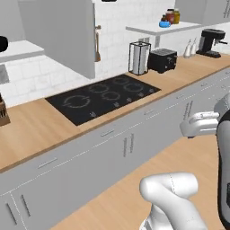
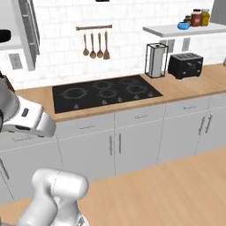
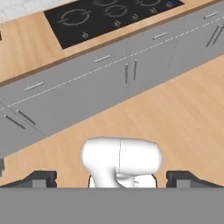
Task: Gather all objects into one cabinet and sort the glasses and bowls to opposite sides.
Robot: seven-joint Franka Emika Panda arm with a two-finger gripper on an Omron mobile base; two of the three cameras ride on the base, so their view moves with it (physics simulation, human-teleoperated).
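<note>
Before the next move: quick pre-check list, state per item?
1. Tool open and holding nothing: ok, finger tips stand wide apart in the hand view.
2. Tool near a task item: not ok, it points at the wood floor in front of the grey cabinets.
3. Blue bowl located: ok, on the tile-backed shelf beside the jars.
4. Mugs and black bowl located: cannot tell.
5. Stovetop free of objects: ok.
</note>
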